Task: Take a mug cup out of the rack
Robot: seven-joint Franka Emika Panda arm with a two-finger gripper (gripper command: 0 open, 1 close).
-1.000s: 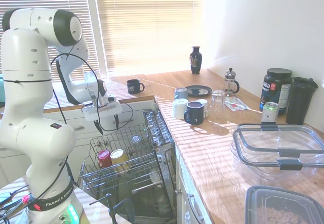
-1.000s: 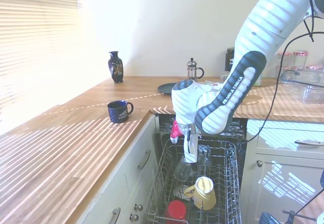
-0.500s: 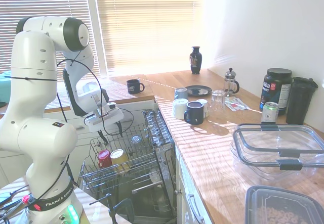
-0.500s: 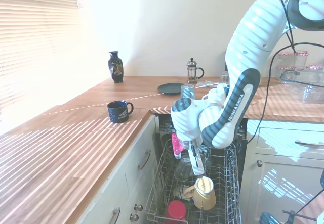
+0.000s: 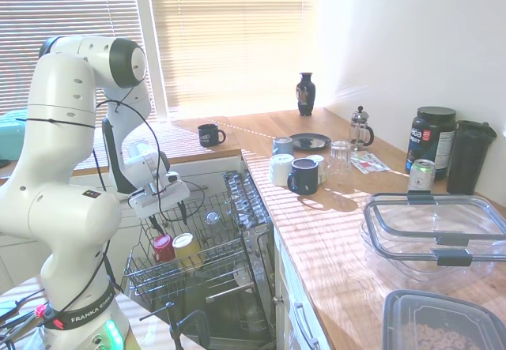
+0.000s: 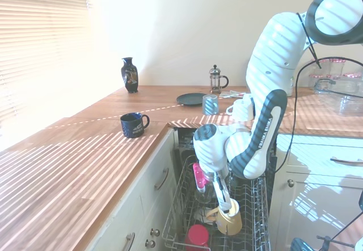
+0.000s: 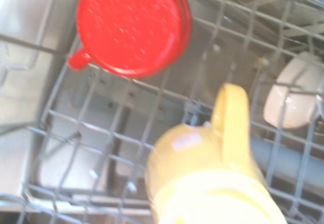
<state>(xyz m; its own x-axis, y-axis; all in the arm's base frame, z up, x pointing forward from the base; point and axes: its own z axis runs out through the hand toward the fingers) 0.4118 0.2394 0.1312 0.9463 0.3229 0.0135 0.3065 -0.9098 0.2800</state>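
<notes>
Item: mug cup, pale yellow glazed ceramic, plain, one loop handle. Location: inside the rack, toward its front end, seated among the wire tines just beside a red cup; in the first exterior view the mug cup and red cup stand side by side, close but whether touching cannot be told. Orientation: apparently inverted or tilted, base uppermost; the pictures do not settle it. Gripper: lowered to the top of the mug cup, fingertips at or just over its upper edge; whether the fingers are parted, closed, or already on the ceramic cannot be told from either exterior view. Handling, as judged: rigid, moderately heavy for its size, breakable if knocked against the wire or dropped; the glaze looks smooth, so likely slippery under a light pinch. Suggested hold: across the wall at the rim, one finger inside and one outside if the mouth is reachable, or across the handle. Lift straight up so the tines do not catch.
</notes>
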